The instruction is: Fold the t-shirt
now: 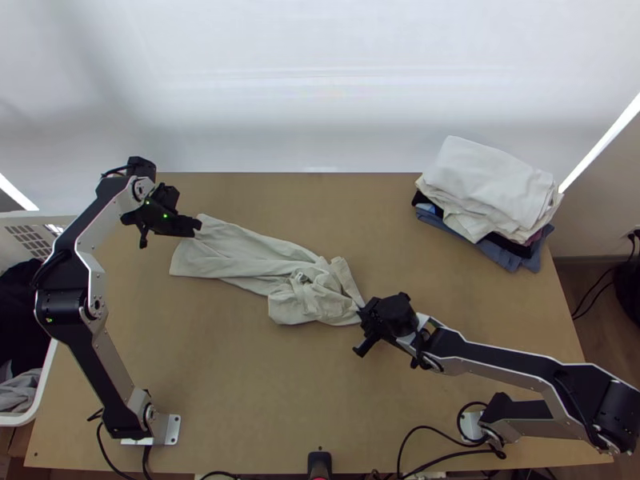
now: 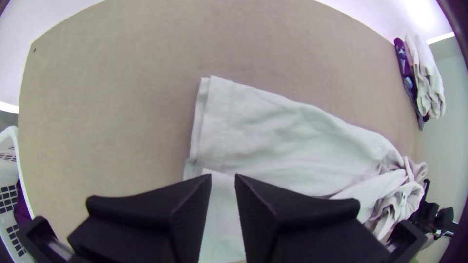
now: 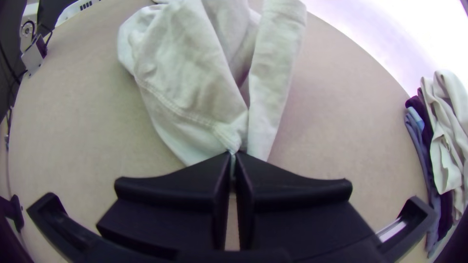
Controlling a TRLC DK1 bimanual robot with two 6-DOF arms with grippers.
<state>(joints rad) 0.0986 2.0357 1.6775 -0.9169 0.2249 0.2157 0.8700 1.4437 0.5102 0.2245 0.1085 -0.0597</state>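
A pale t-shirt (image 1: 240, 252) stretches across the middle and left of the light wooden tabletop (image 1: 240, 384), its long axis running from 10 o'clock to 4 o'clock as seen from above; the left claw (image 2: 223, 176) hangs over its flatter far end, fingers parted by a narrow gap and grasping nothing, with the garment's length leading away from it toward 4 o'clock; the right claw (image 3: 233, 155) is clenched on a gathered point of fabric at the opposite end, the rest of the garment lying toward 10 o'clock from it; the right claw is nearer the crumpled mass, the left nearer the smooth end. The garment lies twisted and unfolded, its far end fairly flat in overlapping layers with a straight stitched edge, the other end bunched into deep creases, a narrow strip standing off at the bunch's far side; folding appears to be at an early stage, and the bunch probably has to be opened out before any neat fold; a pull from one end alone could tighten the twist. A stack of folded clothes (image 1: 488, 188) sits at 2 o'clock; a white basket (image 1: 46, 376) stands at 8 o'clock.
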